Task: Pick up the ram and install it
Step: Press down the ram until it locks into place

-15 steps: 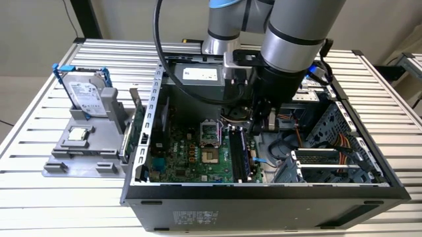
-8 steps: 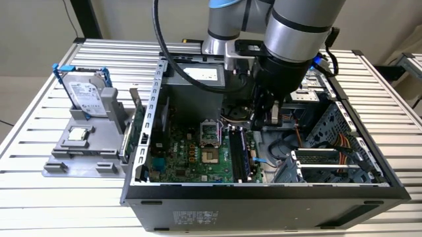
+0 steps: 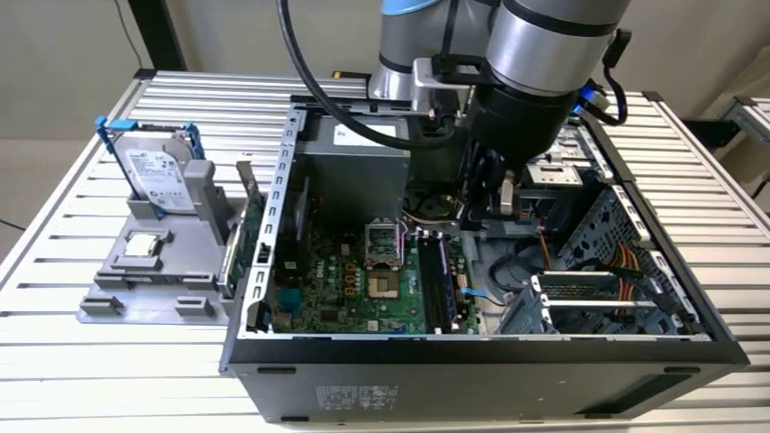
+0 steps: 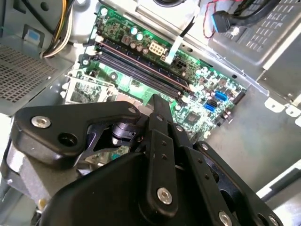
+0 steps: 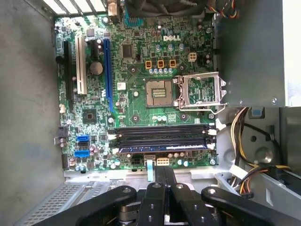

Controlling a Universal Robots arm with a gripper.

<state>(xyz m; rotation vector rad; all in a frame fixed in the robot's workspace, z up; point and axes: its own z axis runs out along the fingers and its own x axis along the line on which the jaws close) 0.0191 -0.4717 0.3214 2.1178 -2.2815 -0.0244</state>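
The ram (image 3: pixel 435 271) is a thin bluish stick standing in one of the long memory slots on the motherboard, inside the open computer case (image 3: pixel 481 347). In the first wrist view the ram (image 5: pixel 162 149) sits in the slot nearest the board's edge, between white end latches. My gripper (image 3: pixel 488 203) hangs inside the case above the board, just to the exterior view's right of the slots. Its two black fingers are pressed together with nothing between them, in both wrist views (image 5: pixel 164 173) (image 4: pixel 156 101). The memory slots (image 4: pixel 136 70) lie beyond the fingertips.
A grey holder at the exterior view's left carries a hard drive (image 3: pixel 157 171) and a small square silver CPU chip (image 3: pixel 142 244). A green expansion card (image 3: pixel 247 244) stands beside the case wall. The CPU socket (image 5: pixel 160 92) is open. Cables (image 3: pixel 626 271) and drive cages crowd the case's right.
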